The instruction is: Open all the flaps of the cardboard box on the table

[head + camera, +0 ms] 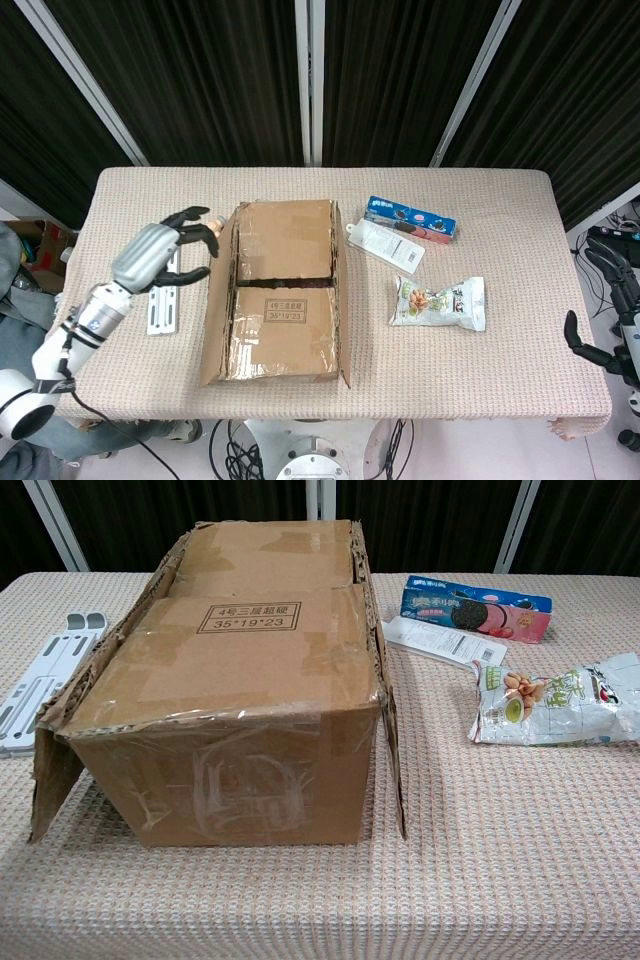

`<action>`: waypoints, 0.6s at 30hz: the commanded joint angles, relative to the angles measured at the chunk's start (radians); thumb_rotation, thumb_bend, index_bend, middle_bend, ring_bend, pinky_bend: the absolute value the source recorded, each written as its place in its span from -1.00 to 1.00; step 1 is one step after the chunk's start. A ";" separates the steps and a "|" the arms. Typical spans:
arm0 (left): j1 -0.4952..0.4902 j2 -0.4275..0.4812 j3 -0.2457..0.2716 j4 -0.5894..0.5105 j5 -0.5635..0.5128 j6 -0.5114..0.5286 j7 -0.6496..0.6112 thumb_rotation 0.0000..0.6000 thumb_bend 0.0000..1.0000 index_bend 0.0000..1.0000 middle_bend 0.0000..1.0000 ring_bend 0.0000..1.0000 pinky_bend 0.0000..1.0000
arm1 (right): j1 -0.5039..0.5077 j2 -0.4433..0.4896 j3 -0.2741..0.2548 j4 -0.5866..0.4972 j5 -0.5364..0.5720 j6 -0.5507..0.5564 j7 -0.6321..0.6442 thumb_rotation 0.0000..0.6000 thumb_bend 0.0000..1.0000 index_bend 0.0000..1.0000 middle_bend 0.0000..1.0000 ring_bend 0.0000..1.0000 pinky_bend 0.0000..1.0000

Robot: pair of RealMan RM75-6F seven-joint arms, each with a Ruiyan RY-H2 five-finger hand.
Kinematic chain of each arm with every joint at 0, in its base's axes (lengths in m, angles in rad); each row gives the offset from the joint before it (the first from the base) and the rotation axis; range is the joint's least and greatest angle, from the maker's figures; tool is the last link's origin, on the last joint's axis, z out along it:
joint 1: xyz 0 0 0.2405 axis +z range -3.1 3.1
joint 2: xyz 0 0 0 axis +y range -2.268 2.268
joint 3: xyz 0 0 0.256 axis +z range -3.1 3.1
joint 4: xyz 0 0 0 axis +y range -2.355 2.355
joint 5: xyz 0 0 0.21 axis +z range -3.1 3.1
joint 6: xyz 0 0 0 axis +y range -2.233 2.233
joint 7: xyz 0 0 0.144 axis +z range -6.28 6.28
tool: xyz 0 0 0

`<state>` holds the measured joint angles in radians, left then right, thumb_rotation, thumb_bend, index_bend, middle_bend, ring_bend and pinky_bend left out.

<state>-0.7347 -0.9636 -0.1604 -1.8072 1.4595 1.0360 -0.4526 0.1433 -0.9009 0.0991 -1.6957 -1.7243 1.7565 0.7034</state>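
The cardboard box (282, 300) stands mid-table, also close up in the chest view (240, 680). Its two short top flaps lie flat, with a dark gap (285, 283) between them. The long left flap (55, 770) and the long right flap (390, 740) hang outward along the sides. My left hand (165, 250) hovers just left of the box near its far corner, fingers spread, holding nothing. My right hand (585, 345) shows only partly, beyond the table's right edge and far from the box; its finger pose is unclear. Neither hand appears in the chest view.
A white folding stand (163, 305) lies left of the box, under my left hand. Right of the box lie a blue cookie pack (410, 220), a white flat pack (385, 245) and a snack bag (440, 303). Dark curtains hang behind the table.
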 commanded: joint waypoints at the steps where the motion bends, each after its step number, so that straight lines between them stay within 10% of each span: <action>1: -0.087 -0.082 -0.022 -0.039 -0.060 -0.125 0.090 -1.00 -1.00 -0.37 -0.42 -0.77 -0.64 | -0.007 0.014 0.006 -0.002 0.006 0.013 0.014 1.00 0.00 -1.00 -0.99 -1.00 -1.00; 18: -0.214 -0.144 -0.012 -0.004 -0.279 -0.413 0.197 -1.00 -1.00 -0.53 -0.37 -0.79 -0.64 | -0.009 0.019 0.032 0.077 0.060 0.015 0.117 1.00 0.01 -1.00 -0.99 -1.00 -1.00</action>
<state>-0.9459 -1.1101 -0.1712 -1.8081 1.1828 0.6258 -0.2573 0.1329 -0.8799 0.1303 -1.6200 -1.6662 1.7730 0.8190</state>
